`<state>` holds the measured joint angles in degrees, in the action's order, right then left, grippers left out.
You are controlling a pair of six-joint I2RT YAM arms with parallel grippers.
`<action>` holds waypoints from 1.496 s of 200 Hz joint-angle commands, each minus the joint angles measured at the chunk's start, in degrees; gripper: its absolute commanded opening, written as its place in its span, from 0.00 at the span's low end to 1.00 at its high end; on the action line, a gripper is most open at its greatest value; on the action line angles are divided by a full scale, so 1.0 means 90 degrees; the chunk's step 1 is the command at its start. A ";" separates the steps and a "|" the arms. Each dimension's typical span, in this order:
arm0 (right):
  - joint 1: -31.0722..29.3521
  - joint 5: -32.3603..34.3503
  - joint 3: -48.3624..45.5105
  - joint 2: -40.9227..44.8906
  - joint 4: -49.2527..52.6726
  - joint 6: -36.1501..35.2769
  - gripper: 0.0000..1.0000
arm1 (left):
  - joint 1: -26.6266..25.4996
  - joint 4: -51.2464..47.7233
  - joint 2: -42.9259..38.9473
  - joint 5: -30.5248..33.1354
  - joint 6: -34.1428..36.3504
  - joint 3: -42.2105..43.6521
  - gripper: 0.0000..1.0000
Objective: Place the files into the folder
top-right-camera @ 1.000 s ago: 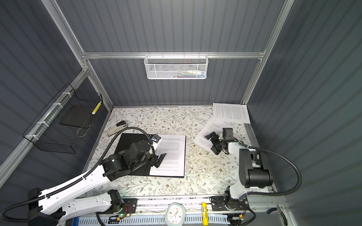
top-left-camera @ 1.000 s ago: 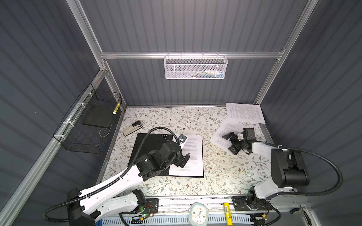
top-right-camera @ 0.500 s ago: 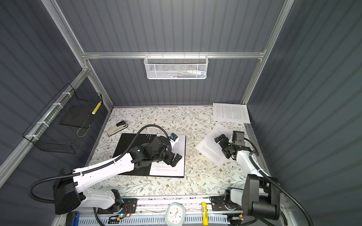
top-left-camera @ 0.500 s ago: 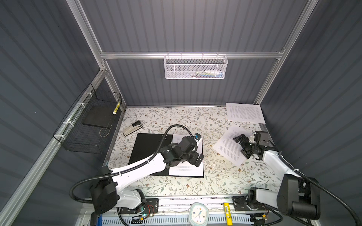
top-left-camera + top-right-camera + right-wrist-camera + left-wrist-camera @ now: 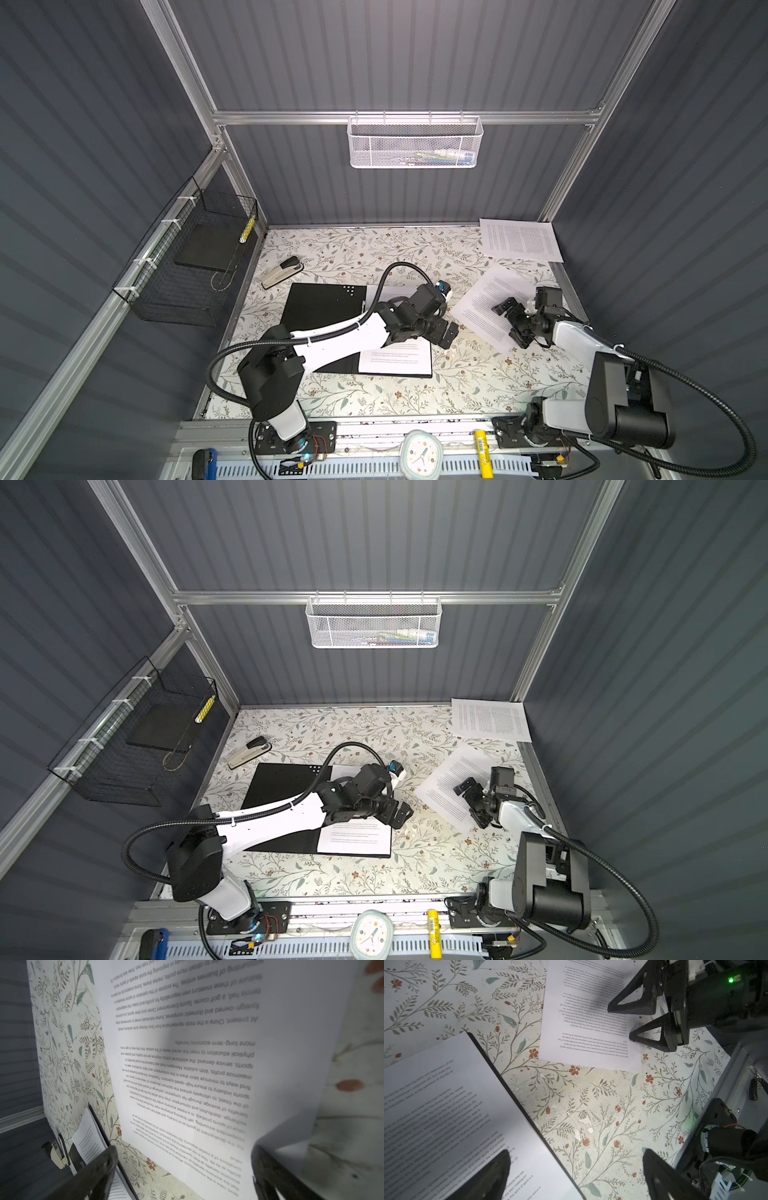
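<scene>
One sheet (image 5: 395, 359) lies in the open folder (image 5: 320, 307); hovering left gripper (image 5: 444, 335), jaws wide, at its right edge, right gripper (image 5: 513, 323), jaws wide, over a loose sheet (image 5: 482, 303).

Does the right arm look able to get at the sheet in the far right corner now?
Probably yes. The corner sheet lies uncovered on the same side as the right arm, just beyond the nearer sheet below its open jaws; nothing stands between.
</scene>
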<state>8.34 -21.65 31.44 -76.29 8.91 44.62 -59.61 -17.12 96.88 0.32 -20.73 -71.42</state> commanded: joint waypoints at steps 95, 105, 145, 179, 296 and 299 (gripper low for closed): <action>-0.1159 0.0790 0.0603 0.1392 0.0849 0.0672 0.99 | -0.0034 -0.0058 0.1078 -0.0771 -0.0505 -0.1420 1.00; -0.0623 0.0217 0.0826 0.0980 0.0662 0.0281 0.99 | -0.0104 -0.0015 0.1256 -0.0919 -0.0555 -0.1494 1.00; -0.0004 -0.0430 0.2589 -0.0954 0.0806 -0.1001 0.99 | -0.0632 -0.0034 0.2148 -0.0964 -0.0615 -0.2098 1.00; -0.0058 -0.0106 0.4757 -0.2791 0.2619 -0.2028 0.99 | -0.0878 -0.0042 0.2892 -0.1057 -0.0657 -0.2705 1.00; -0.0077 0.0559 0.5156 -0.3259 0.2776 -0.1969 0.99 | -0.0816 -0.0419 0.3230 -0.0720 -0.0593 -0.2009 1.00; -0.0079 0.0567 0.5177 -0.3264 0.2784 -0.1977 0.99 | -0.0788 -0.0448 0.3200 -0.0714 -0.0573 -0.1945 1.00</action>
<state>7.86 -16.47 76.18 -104.51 31.90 27.88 -67.99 -15.75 127.72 -8.12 -26.15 -94.85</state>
